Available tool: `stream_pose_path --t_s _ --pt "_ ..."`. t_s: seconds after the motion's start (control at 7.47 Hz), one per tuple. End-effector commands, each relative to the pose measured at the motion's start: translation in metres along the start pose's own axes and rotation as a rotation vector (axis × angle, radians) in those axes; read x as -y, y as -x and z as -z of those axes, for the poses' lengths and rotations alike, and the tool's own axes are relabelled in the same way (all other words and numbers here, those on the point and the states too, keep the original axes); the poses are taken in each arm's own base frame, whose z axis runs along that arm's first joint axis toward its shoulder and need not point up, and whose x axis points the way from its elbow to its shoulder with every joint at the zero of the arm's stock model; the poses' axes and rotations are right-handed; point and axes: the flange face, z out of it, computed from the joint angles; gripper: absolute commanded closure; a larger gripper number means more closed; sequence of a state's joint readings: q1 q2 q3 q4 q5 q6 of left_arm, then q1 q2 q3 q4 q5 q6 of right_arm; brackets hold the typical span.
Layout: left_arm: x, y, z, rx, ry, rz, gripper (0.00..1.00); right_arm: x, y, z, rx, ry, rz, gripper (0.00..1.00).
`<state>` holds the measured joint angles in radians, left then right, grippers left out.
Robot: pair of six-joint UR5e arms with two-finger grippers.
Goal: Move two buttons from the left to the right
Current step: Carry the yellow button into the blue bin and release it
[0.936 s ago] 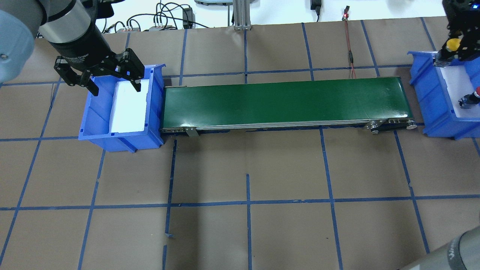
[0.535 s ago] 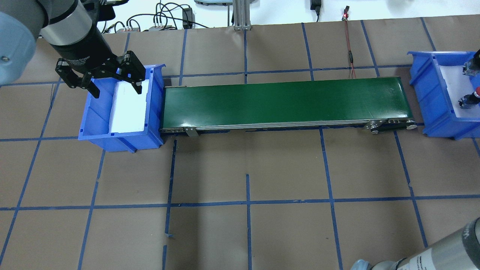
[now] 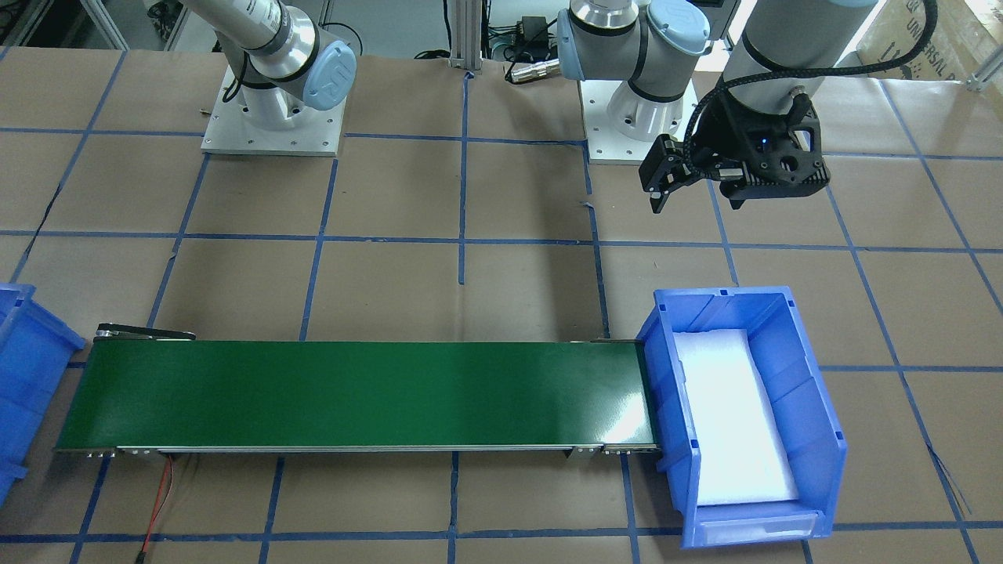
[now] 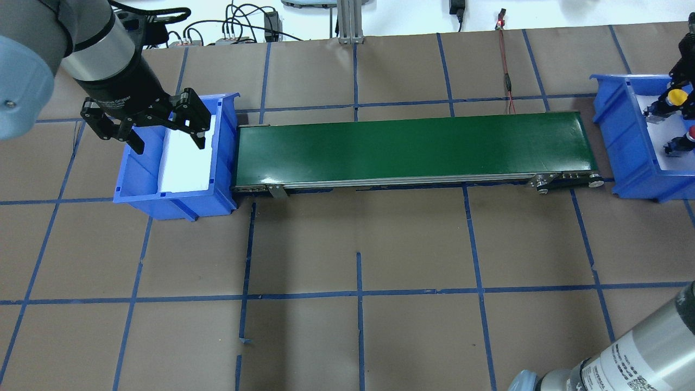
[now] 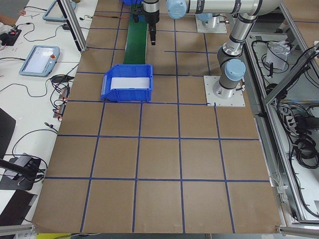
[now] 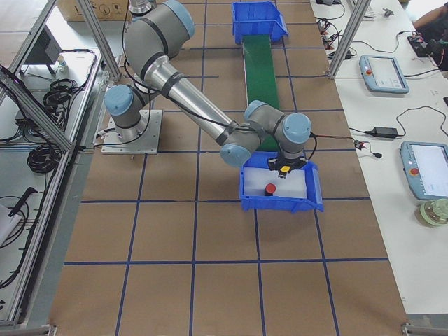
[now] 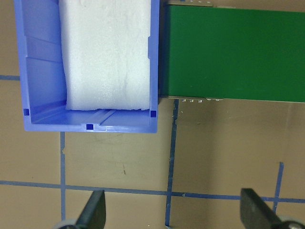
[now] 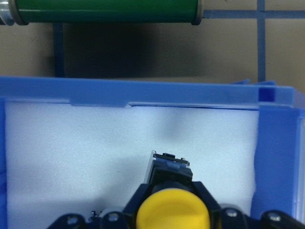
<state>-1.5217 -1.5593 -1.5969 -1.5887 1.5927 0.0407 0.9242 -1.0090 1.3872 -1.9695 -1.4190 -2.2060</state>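
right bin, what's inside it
White foam, the red button lying on it, and the yellow button held in the right gripper. The foam under that gripper is hidden.

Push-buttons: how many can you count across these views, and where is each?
2. The yellow button is held by the right gripper over the right bin; the red button lies on that bin's white foam. No others show.

Bin wall [image 4: 612, 106], red button [image 4: 690, 134] near right gripper [image 4: 675, 103]
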Motion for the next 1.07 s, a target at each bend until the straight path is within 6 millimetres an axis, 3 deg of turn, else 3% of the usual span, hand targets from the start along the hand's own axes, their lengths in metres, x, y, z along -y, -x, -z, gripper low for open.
stream_pose_path --t_s 0.0,0.27,0.54,0.67,0.8,0.94 --pt "0.005 0.005 0.003 0.001 -0.019 -0.097 0.0 0.002 0.008 -0.024 0.028 -0.032 -0.012 0.95" --pt "0.001 0.005 0.009 0.005 -0.023 -0.095 0.0 0.006 0.009 -0.03 0.028 -0.023 -0.011 0.93" --pt "0.011 0.006 0.017 0.007 -0.035 -0.08 0.0 0.005 0.01 -0.031 0.037 -0.018 0.005 0.01" --pt "0.01 0.006 0.014 0.006 -0.027 -0.08 0.0 0.004 0.01 -0.022 0.058 0.022 0.004 0.0" --pt "0.009 0.005 0.01 0.004 -0.021 -0.08 0.0 0.01 0.008 0.008 0.027 0.043 0.012 0.0" --pt "0.012 0.005 0.008 0.004 -0.023 -0.08 0.0 0.026 0.019 0.057 0.032 0.046 0.003 0.0"
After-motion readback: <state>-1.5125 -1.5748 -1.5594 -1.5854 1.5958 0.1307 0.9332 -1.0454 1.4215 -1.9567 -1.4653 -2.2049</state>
